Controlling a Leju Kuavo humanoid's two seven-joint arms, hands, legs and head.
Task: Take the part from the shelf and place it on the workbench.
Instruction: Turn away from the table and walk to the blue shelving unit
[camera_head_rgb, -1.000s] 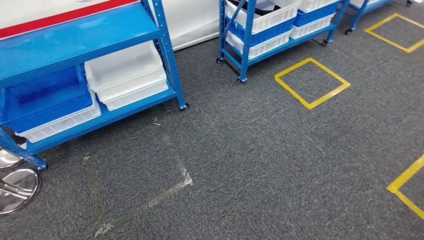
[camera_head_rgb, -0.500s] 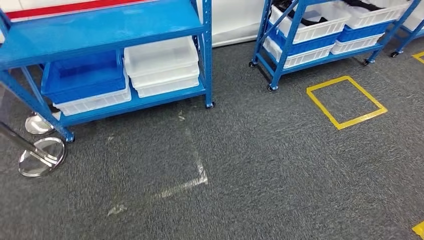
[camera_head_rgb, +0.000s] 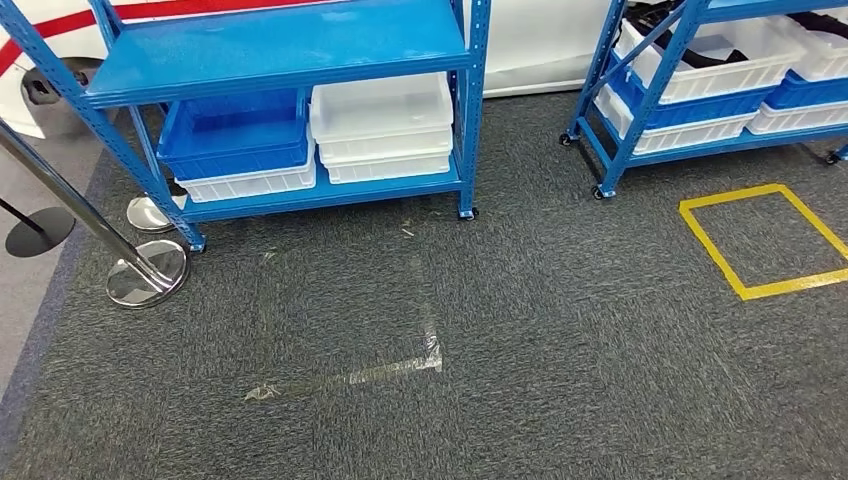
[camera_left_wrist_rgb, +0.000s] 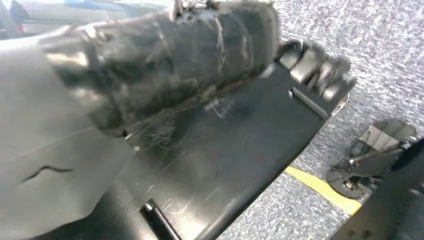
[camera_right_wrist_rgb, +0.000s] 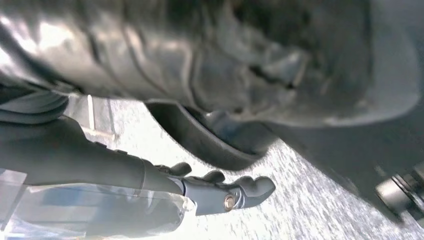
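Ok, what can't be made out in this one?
- Left hand: left wrist view, blurred; whether it holds anything is unclear.
- Right hand: right wrist view, blurred and against glare; grip unclear.
- Bins: head view, insides mostly hidden by the shelf board above.
- Right shelf: head view, cut off by the top and right edges; its dark items are too small to identify.

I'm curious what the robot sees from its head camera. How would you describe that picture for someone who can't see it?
A blue metal shelf rack stands on grey carpet, its bottom shelf holding a blue bin and stacked white bins. A second rack stands to the right, above a yellow tape square; a chrome stanchion base sits left.
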